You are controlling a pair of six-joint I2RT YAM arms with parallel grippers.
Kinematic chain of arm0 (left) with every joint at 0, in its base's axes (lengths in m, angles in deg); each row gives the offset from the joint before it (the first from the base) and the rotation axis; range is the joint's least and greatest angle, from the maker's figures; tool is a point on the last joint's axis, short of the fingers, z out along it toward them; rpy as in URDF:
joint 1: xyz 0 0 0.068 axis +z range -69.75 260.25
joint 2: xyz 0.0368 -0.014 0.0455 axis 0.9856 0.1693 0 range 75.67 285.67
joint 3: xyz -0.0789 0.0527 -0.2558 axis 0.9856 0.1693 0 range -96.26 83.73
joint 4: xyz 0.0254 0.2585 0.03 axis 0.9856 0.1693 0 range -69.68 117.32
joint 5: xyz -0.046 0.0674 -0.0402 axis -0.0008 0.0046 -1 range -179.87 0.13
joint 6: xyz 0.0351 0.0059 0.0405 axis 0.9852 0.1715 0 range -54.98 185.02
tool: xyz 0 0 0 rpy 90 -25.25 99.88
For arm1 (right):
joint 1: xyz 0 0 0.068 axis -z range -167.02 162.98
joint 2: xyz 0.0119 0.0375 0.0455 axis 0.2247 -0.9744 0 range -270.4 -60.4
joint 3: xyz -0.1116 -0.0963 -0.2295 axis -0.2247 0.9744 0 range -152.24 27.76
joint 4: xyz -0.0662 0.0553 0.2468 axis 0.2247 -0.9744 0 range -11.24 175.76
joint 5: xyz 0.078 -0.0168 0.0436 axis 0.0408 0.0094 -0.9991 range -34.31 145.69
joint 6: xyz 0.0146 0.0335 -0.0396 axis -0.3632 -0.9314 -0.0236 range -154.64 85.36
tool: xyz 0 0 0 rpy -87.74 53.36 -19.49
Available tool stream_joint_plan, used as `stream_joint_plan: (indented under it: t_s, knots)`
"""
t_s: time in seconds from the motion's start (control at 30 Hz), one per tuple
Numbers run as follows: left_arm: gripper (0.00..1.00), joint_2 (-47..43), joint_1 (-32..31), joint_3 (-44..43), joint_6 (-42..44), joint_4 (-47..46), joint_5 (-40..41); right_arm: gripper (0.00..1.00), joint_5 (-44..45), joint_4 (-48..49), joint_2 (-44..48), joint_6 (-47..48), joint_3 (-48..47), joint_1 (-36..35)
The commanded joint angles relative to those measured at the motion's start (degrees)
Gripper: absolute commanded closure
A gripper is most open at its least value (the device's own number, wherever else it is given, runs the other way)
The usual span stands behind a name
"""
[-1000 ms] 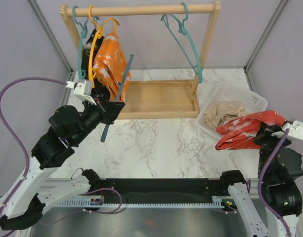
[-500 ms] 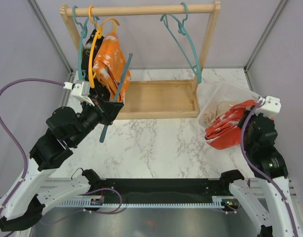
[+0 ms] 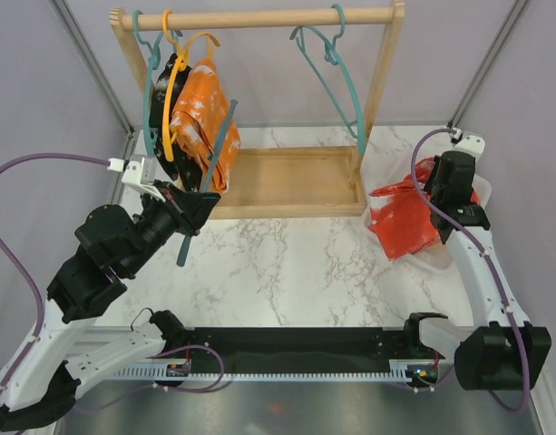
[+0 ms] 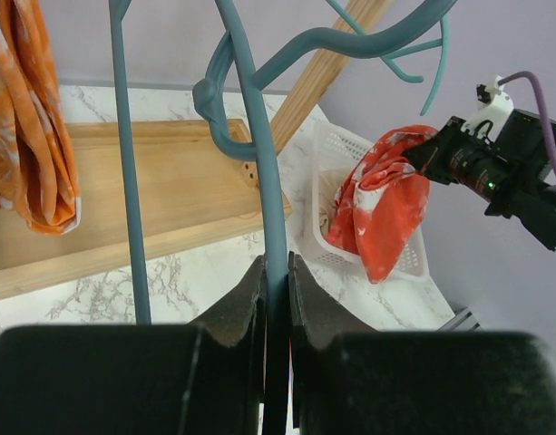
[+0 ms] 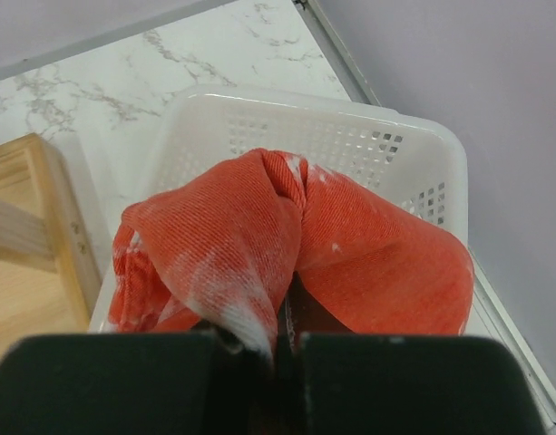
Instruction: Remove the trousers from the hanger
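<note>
Right gripper (image 5: 282, 317) clamps red trousers (image 5: 241, 240) over white basket (image 5: 350, 104), mid-frame; we lower, then release. Left gripper (image 4: 276, 272) pinches teal hanger (image 4: 257, 154).

red trousers (image 3: 404, 222): wht flecks | orange trousers (image 3: 198, 113): wht blotches | teal hanger (image 4: 263, 172), yellow hanger (image 3: 173, 95) | basket (image 5: 350, 136): wht | table (image 3: 296, 263): wht marble, grey veins

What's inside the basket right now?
The red trousers, pinched in the right gripper, hang over the basket and hide most of its inside. Only the far mesh wall shows bare. The beige cloth beneath the red cloth is mostly covered.
</note>
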Motion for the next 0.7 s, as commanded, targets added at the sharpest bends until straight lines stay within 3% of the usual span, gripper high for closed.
stream_joint_plan:
  t_s: [0.0, 0.17, 0.33, 0.5, 0.6, 0.67]
  knots:
    - [0.98, 0.7, 0.1, -0.3, 2.9, -1.5, 1.9, 1.00, -4.9, 13.6, -4.6, 0.2, 1.6, 4.8]
    - [0.98, 3.0, 0.2, -2.7, 3.4, -1.7, 1.2, 0.85, -8.2, 17.4, -12.8, -0.8, 1.4, 9.3]
    - [0.98, 5.2, 0.2, -4.7, 3.5, -2.1, 1.1, 0.59, -9.0, 20.5, -17.2, -2.0, 3.4, 11.6]
    - [0.98, 8.9, 0.2, -6.4, 3.1, -3.2, 0.4, 0.13, -12.3, 20.9, -15.7, -1.5, 3.5, 14.4]
    - [0.98, 11.7, 0.2, -8.0, 3.1, -3.2, 0.4, 0.02, -14.4, 20.9, -12.4, -1.8, 3.0, 16.2]
    - [0.98, 13.0, 0.1, -9.3, 1.5, -5.0, -0.5, 0.02, -16.6, 20.2, -9.3, -2.2, 2.9, 17.7]
